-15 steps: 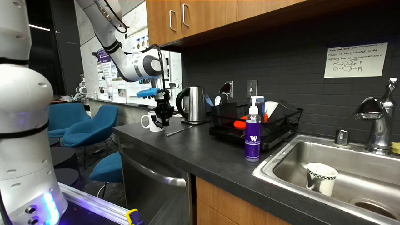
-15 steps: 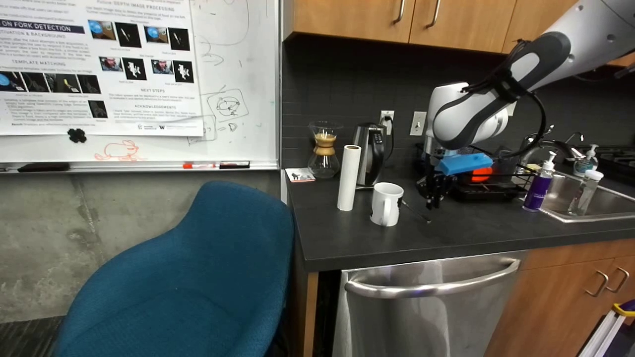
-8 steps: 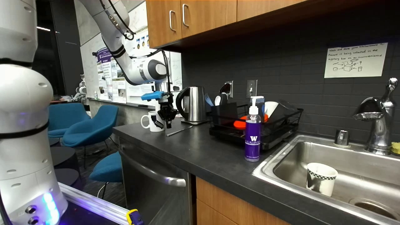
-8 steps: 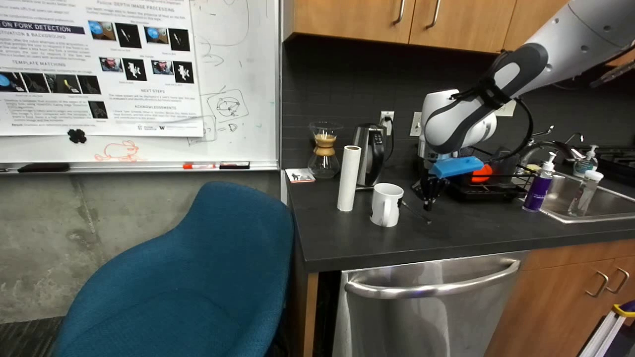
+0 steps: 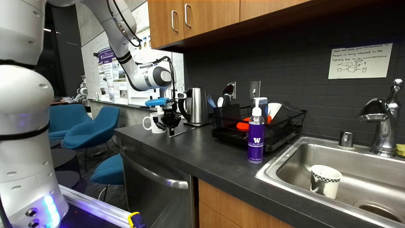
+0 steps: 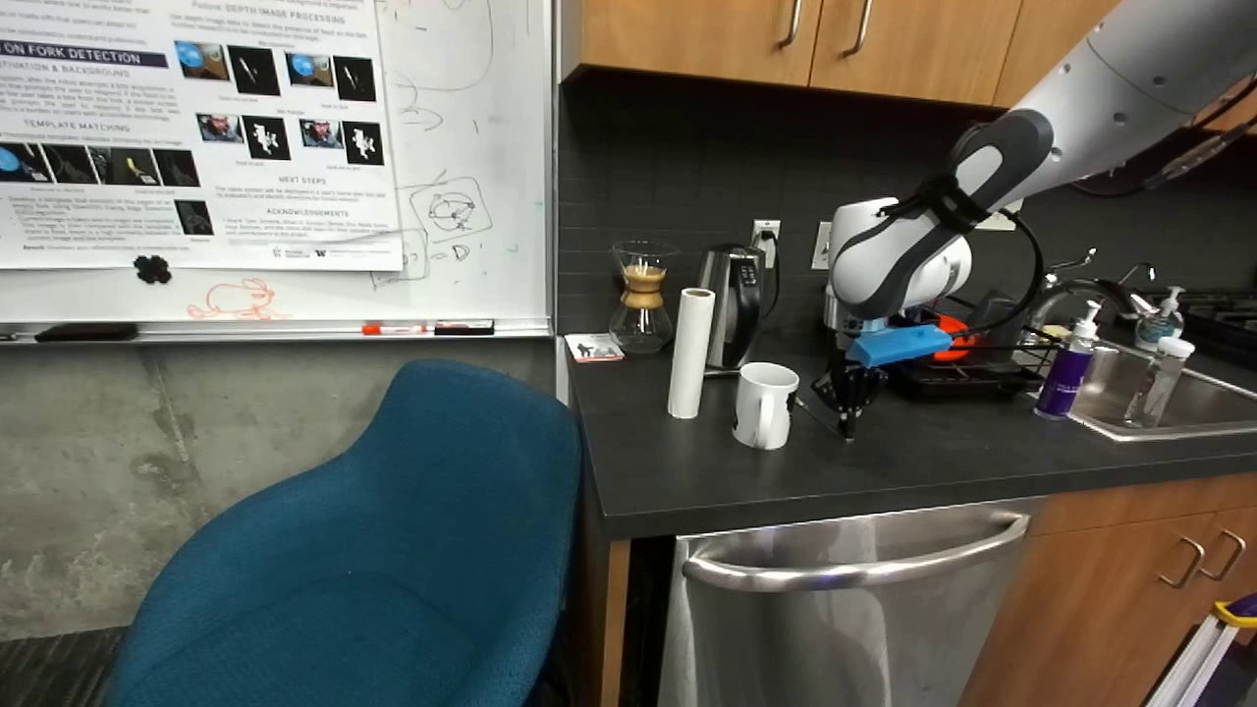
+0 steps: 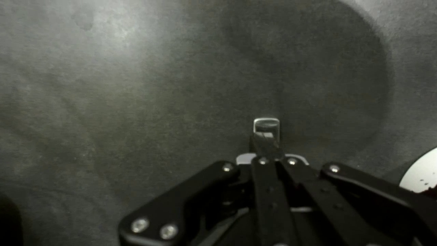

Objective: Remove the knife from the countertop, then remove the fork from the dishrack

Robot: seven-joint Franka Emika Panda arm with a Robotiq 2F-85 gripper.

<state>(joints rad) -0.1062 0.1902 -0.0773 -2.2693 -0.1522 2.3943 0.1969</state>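
In an exterior view, farthest left, stands the robot's white base (image 5: 25,152). Blue chairs (image 5: 91,131) sit behind it, to the left of the dark countertop (image 5: 205,152). Next comes a white mug (image 5: 154,125), upright near the countertop's left end, its handle pointing left. Just right of the mug is the gripper (image 5: 171,133), aimed straight down, its fingers drawn together rather than spread. In both exterior views the tips are right at the near end of the knife (image 5: 183,132). The wrist view shows that end poking out past the fingertips; whether the metal sits between them or only beneath them, I can't tell. The knife lies flat on the countertop, running back toward the steel kettle (image 5: 199,106), which stands upright. Farther right is the black dishrack (image 5: 229,136), with utensils (image 5: 220,102) standing at its left end. A purple pump bottle (image 5: 255,142) stands just in front. Rightmost is the steel sink (image 5: 268,172), holding a checker-banded cup (image 5: 326,182), with the faucet (image 5: 386,133) behind.
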